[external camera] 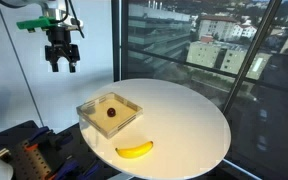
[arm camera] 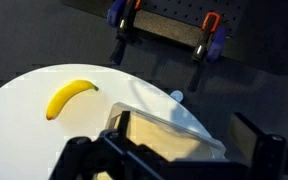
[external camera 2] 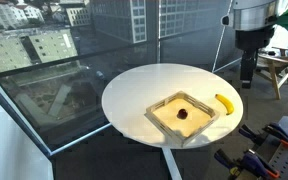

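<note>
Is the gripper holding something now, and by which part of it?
Nothing is held: the black gripper hangs in the air with open, empty jaws, well apart from the yellow banana.

Round white table: tray, banana.

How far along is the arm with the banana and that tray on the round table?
Looks done: one dark round item lies inside the shallow tray. In hand: nothing; the gripper hangs open, high up near the table's edge, apart from everything. Probably left: the banana lies on the white table beside the tray, untouched.
</note>
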### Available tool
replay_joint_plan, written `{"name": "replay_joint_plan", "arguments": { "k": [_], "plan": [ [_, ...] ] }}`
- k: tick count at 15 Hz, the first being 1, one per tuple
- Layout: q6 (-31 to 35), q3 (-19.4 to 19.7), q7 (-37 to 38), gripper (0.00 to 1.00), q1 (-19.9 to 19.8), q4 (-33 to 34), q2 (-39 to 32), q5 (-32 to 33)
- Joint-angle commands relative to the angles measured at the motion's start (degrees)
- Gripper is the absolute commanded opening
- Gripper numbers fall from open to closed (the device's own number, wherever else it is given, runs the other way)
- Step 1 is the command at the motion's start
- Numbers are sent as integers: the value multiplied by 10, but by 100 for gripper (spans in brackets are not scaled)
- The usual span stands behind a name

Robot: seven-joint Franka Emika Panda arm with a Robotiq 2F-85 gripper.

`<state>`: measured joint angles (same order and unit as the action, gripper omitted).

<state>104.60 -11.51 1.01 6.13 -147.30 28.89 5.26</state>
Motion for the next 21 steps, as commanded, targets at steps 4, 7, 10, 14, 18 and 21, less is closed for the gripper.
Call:
{"name": "replay_joint_plan", "arguments": {
  "k": [4, 7, 10, 14, 18, 21],
  "plan": [
    [-2, 10, 4, 100, 11, 1, -1, 4],
    [-2, 10, 4, 100, 11, 1, -1, 4],
    [-2, 10, 4, 100, 11, 1, -1, 4],
    [7, 10, 5, 100, 12, 0, -2, 4],
    [38, 12, 6, 100, 14, -2, -1, 4],
    [69, 13, 7, 100, 12, -2, -6, 3]
  ]
}}
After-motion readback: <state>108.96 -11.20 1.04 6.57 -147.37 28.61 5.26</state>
